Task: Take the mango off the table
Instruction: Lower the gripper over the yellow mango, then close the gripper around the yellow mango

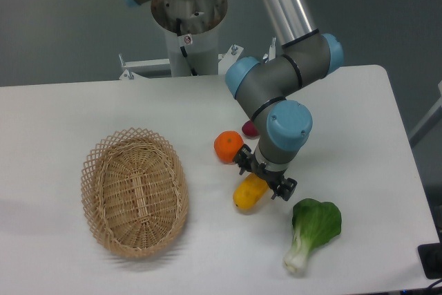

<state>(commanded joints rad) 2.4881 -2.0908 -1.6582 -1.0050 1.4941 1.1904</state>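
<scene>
The mango [247,194], yellow shading to orange, lies on the white table [83,108] just right of centre. My gripper [264,176] is down over the mango's upper right end, with one jaw on each side of it. The jaws stand wider than the fruit, so the gripper looks open. The wrist hides the mango's far end. The mango still rests on the tabletop.
A round orange [228,146] sits close to the upper left of the gripper. A purple sweet potato [248,129] shows partly behind the arm. A green bok choy [312,229] lies to the lower right. A wicker basket [135,191] stands at the left.
</scene>
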